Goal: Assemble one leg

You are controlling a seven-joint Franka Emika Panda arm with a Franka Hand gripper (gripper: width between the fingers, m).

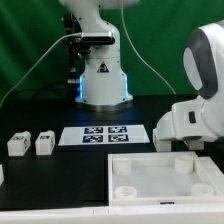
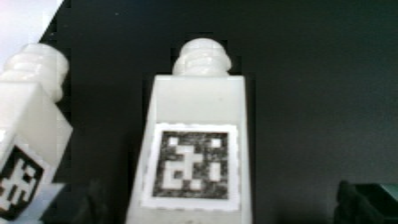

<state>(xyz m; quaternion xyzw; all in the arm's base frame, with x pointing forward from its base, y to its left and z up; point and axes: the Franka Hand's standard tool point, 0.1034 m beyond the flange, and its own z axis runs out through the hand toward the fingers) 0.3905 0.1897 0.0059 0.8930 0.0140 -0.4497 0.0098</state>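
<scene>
The leg (image 2: 196, 120) lies flat on the black desk (image 2: 302, 110) directly under the wrist camera, with its tag (image 2: 192, 160) facing up and its knobbed tip (image 2: 205, 55) at the far end. A second leg (image 2: 32, 115) sits just beside it, not touching. We judge it light, stiff and smooth-sided plastic, likely to slip or swivel if pinched near an end, so we would grip it mid-body across the long flat sides. The tool (image 2: 217, 206) looks wide open and empty; only dark finger edges show, one on either side of the leg.
</scene>
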